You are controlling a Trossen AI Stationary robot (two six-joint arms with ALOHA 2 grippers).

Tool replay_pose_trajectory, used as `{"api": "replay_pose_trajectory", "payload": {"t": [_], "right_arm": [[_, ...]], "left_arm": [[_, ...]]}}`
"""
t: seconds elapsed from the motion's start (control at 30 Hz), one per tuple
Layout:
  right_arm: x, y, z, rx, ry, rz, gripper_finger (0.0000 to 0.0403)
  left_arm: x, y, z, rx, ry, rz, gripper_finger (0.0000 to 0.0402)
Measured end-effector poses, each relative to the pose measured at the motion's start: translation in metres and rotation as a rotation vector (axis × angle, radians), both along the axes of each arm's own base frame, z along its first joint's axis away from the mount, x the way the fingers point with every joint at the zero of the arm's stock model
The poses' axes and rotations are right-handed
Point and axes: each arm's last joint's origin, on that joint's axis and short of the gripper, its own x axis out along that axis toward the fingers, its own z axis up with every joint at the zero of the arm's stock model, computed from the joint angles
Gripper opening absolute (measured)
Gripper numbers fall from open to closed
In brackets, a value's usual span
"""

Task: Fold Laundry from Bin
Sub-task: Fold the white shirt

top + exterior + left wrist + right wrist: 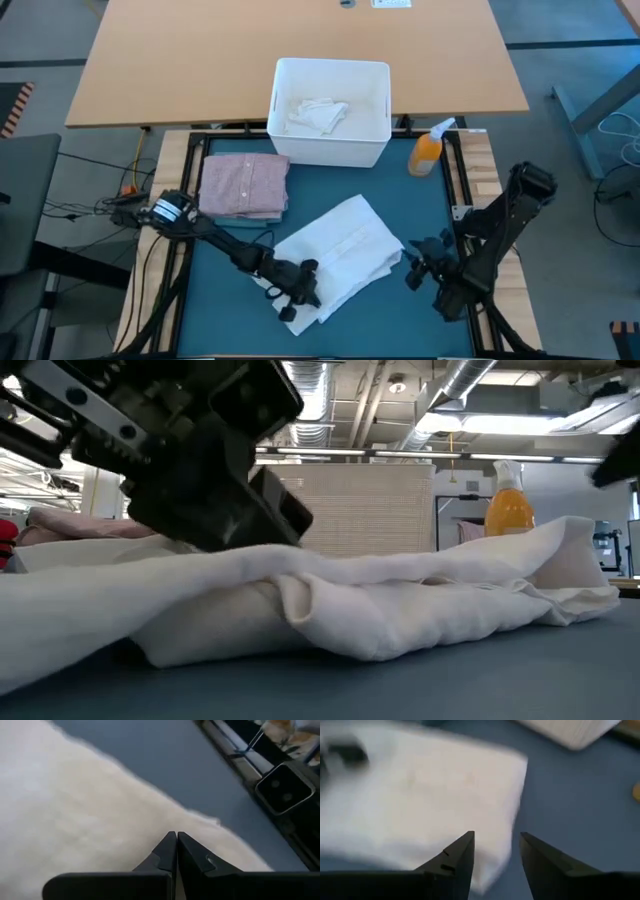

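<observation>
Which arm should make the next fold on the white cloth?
Probably the left: its claw is shut at the white cloth's near corner, while the right claw hangs open beside its edge.

Exposed ceiling ducts, wooden desk

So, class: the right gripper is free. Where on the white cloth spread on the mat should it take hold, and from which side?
Probably the right-hand edge of the white cloth, coming in from the right. The open right gripper sits just beside that edge, which stands up off the mat in loose layers. The left gripper is shut over the opposite near-left end.
</observation>
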Motion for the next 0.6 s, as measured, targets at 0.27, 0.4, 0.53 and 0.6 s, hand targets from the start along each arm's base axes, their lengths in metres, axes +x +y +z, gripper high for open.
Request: {"api": "replay_pose_trajectory", "payload": {"t": [0.27,0.4,0.53,0.6], "right_arm": [[0.026,-0.022,-0.022,-0.020,-0.095,-0.092,0.0149],[0.044,-0.033,-0.033,0.006,-0.021,-0.067,0.0134],[0.061,-0.044,-0.044,0.098,0.126,0.051,0.0115],[0.066,-0.048,-0.050,0.147,0.179,0.120,0.0103]], "left_arm": [[-0.005,0.005,-0.004,-0.035,0.148,-0.028,0.0001],[-0.010,0.005,-0.006,-0.051,0.218,-0.073,0.0000],[-0.014,0.000,0.009,-0.074,0.198,-0.126,0.0000],[-0.019,-0.002,0.026,-0.064,0.160,-0.140,0.0000]]}}
